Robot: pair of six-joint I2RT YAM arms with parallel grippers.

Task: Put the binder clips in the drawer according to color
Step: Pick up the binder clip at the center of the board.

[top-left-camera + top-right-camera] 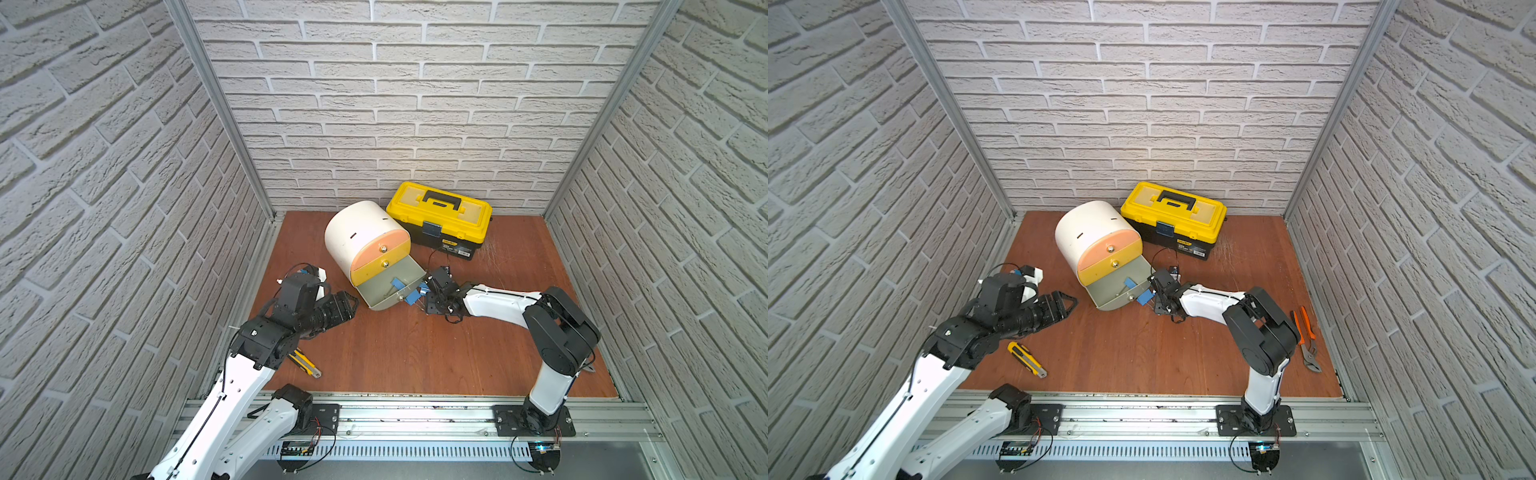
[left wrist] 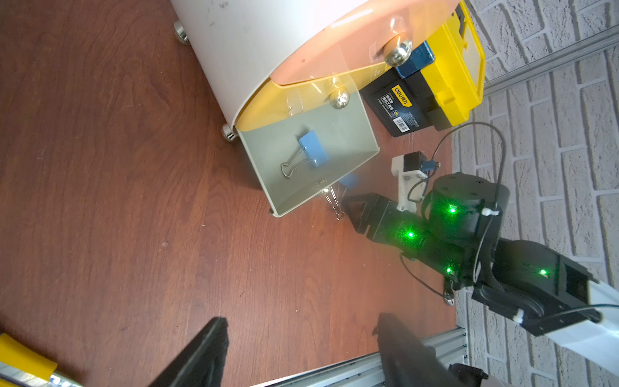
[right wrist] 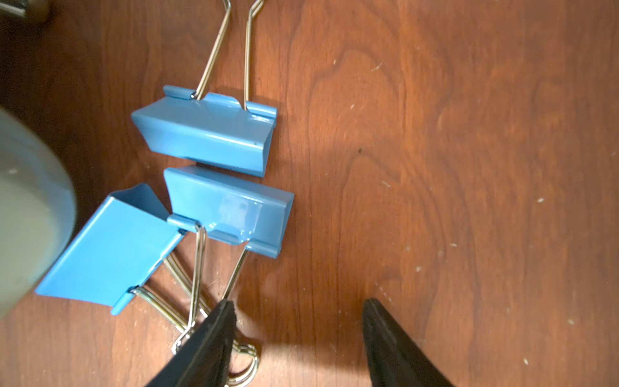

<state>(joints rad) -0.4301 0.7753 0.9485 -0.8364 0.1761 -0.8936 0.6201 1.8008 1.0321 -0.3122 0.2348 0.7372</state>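
Step in hand: sorting the blue clips, by my judgement. The right gripper (image 3: 298, 305) is lying low over the desk (image 1: 395, 353), lining up for a pick.
Right gripper: its jaws are standing well apart and holding nothing. One finger (image 3: 214, 335) is overlapping the wire handles of two clips.
Left gripper (image 2: 301, 331): it is hovering beside the cabinet (image 1: 361, 232), jaws apart, holding nothing.
Grey drawer (image 1: 390, 305): it is standing pulled out at the cabinet's bottom and holding one blue clip (image 2: 313, 152). The peach and yellow drawers above are sitting shut.
Clips on desk: three blue ones are lying close together by the drawer's front corner, a far clip (image 3: 204, 134), a middle clip (image 3: 231, 207) and a near clip (image 3: 110, 248). Whether the near clip is touching the drawer I cannot tell.
Next move: probably closing on one clip's body or handles, lifting it over the drawer's front wall and letting it go inside.
In the way: the middle and near clips' handles are crossing, so one may drag the other. The drawer's front wall is standing between the clips and the inside.
Around: a toolbox (image 1: 440, 220) is sitting behind the cabinet. A knife (image 1: 1025, 359) and pliers (image 1: 1306, 338) are lying well apart from the work.
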